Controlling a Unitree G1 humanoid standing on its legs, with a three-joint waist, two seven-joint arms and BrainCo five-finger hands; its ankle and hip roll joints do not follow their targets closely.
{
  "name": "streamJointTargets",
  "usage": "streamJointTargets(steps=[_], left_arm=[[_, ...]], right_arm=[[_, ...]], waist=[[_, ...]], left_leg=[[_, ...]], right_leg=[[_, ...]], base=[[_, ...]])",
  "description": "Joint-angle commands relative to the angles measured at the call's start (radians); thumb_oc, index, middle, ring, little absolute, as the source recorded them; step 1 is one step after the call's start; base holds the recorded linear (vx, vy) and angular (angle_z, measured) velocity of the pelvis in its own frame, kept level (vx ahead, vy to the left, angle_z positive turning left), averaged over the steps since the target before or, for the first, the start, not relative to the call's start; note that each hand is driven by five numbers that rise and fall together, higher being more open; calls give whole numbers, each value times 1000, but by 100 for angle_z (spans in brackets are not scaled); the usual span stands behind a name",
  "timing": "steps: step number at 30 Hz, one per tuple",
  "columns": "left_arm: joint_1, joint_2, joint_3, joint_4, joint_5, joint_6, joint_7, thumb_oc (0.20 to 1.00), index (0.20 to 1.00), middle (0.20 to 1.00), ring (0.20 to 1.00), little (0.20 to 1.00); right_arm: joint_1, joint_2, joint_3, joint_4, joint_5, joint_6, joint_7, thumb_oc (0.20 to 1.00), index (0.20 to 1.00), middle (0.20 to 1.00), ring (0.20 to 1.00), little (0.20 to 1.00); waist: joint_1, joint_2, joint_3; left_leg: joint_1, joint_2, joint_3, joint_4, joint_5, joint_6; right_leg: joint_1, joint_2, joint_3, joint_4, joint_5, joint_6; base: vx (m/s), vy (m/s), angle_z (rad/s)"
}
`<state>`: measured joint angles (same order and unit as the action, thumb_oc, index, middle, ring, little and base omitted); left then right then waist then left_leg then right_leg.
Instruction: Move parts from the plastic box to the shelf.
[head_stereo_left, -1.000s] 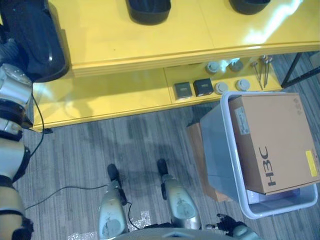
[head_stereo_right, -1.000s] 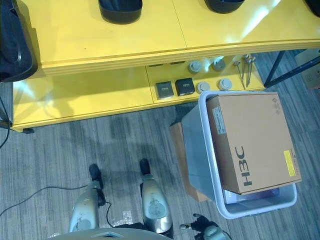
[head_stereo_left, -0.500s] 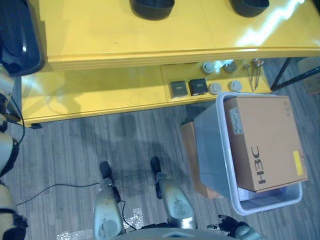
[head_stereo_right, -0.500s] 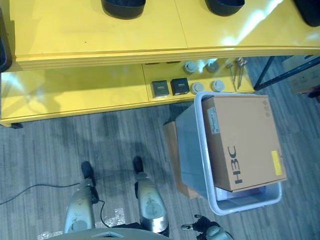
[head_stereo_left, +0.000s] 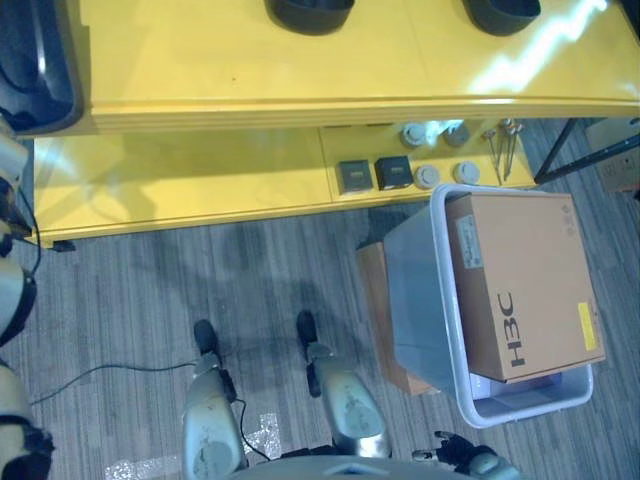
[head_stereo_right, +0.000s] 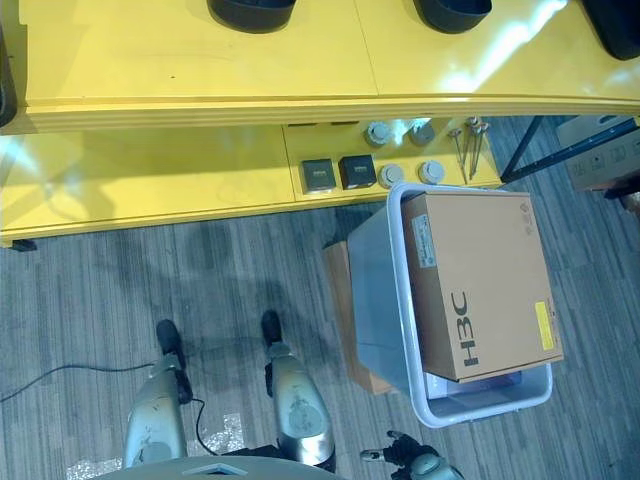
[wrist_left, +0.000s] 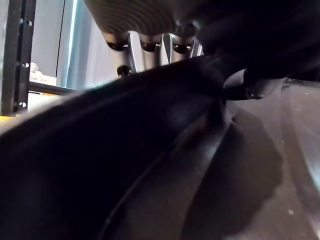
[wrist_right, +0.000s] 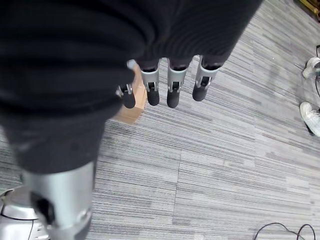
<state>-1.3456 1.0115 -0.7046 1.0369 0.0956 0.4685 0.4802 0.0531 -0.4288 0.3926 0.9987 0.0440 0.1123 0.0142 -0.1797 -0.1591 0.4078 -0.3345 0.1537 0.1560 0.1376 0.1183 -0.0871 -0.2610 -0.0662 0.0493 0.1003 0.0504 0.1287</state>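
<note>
We're standing by the plastic box (head_stereo_left: 450, 330), cardboard carton (head_stereo_left: 520, 280) lying in it. Small parts (head_stereo_left: 390, 174) are sitting on the shelf (head_stereo_left: 200, 180). Right hand (wrist_right: 170, 85) is hanging relaxed, empty; left hand (wrist_left: 145, 50) is curling over a black bin's rim (wrist_left: 150, 85).

Right hand (wrist_right: 170, 82) hanging above grey striped floor (wrist_right: 225, 165), fingers (wrist_right: 172, 90) straight, holding nothing. Brown box (wrist_right: 132, 107) just behind fingers. White shoes (wrist_right: 311, 95) well apart.

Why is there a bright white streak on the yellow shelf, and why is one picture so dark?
In the eye views, lamp glare streaks the glossy yellow shelf. In the left wrist view, a black curved surface sits very close, blocking light beneath the left hand.
</note>
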Motion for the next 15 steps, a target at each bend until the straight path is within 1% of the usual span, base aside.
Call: streamJointTargets(steps=[1, 2, 3, 4, 5, 6, 8, 11, 12, 13, 14, 15], left_arm=[[-65, 4, 47, 54, -206, -145, 181, 200, 200, 200, 200, 200], [-49, -15, 108, 29, -316, -256, 236, 200, 200, 200, 200, 200], [-30, -31, 159, 12, -357, -370, 258, 200, 200, 200, 200, 200], [-20, -36, 173, 4, -365, -399, 260, 200, 200, 200, 200, 200], [10, -54, 218, -48, -380, -479, 254, 200, 200, 200, 200, 200], [28, -62, 238, -71, -396, -529, 253, 200, 200, 200, 200, 200], [90, -85, 293, -172, -403, -579, 238, 200, 200, 200, 200, 200], [245, -134, 427, -364, -358, -614, 185, 200, 200, 200, 200, 200], [284, -139, 453, -415, -342, -603, 177, 200, 200, 200, 200, 200], [385, -150, 516, -534, -320, -582, 138, 200, 200, 200, 200, 200], [462, -168, 563, -604, -310, -572, 102, 200, 200, 200, 200, 200], [510, -179, 591, -649, -294, -561, 86, 200, 200, 200, 200, 200]], right_arm=[[-7, -12, 40, 29, 21, -8, -4, 1000, 1000, 1000, 1000, 1000], [-3, 2, 48, 33, 29, -13, -14, 1000, 1000, 1000, 1000, 1000], [3, 16, 58, 34, 35, -17, -28, 1000, 1000, 1000, 1000, 1000], [5, 18, 60, 36, 37, -20, -32, 1000, 1000, 1000, 1000, 1000], [12, 31, 59, 36, 42, -24, -40, 1000, 1000, 1000, 1000, 1000], [15, 34, 58, 36, 43, -28, -43, 1000, 1000, 1000, 1000, 1000], [25, 42, 45, 32, 45, -31, -48, 1000, 1000, 1000, 1000, 1000], [44, 47, 9, 7, 52, -15, -58, 1000, 1000, 1000, 1000, 1000], [48, 48, 1, 3, 51, -11, -58, 1000, 1000, 1000, 1000, 1000], [60, 51, -23, -5, 40, -1, -57, 1000, 1000, 1000, 1000, 1000], [71, 51, -40, -14, 30, 5, -60, 1000, 1000, 1000, 1000, 1000], [78, 49, -50, -18, 28, 7, -63, 1000, 1000, 1000, 1000, 1000]], waist=[[-25, 1, 20], [-25, -4, 20], [-25, -15, 18], [-26, -14, 16], [-23, -16, 9], [-22, -15, 6], [-14, -10, -4], [2, 10, -30], [6, 14, -37], [14, 25, -54], [19, 34, -66], [21, 41, -73]], left_leg=[[13, -70, 61, 79, -146, 115], [18, -72, 57, 74, -149, 115], [13, -71, 69, 70, -122, 119], [15, -71, 69, 68, -122, 119], [26, -72, 67, 62, -124, 118], [32, -73, 67, 59, -124, 117], [50, -75, 66, 53, -127, 115], [89, -82, 64, 38, -129, 109], [99, -82, 65, 34, -128, 108], [125, -85, 69, 22, -127, 105], [143, -87, 71, 14, -126, 102], [154, -89, 72, 9, -125, 101]], right_leg=[[-31, 64, -12, 39, 46, -26], [-27, 68, -11, 38, 43, -27], [-33, 70, -12, 35, 60, -34], [-31, 70, -12, 34, 59, -35], [-23, 72, -13, 30, 58, -35], [-19, 73, -13, 28, 58, -36], [-3, 72, -15, 20, 55, -36], [36, 69, -20, 5, 46, -38], [46, 69, -22, 2, 44, -39], [69, 66, -24, -8, 41, -39], [87, 62, -27, -15, 39, -38], [99, 60, -29, -20, 38, -37]], base=[[-7, -61, 1], [-87, -128, 3], [-84, -131, 5], [-79, -128, 5], [2, -65, 1], [5, -65, 1], [10, -35, 1], [38, -9, -1], [70, 31, -2], [100, 62, -4], [103, 79, -8], [100, 109, -9]])
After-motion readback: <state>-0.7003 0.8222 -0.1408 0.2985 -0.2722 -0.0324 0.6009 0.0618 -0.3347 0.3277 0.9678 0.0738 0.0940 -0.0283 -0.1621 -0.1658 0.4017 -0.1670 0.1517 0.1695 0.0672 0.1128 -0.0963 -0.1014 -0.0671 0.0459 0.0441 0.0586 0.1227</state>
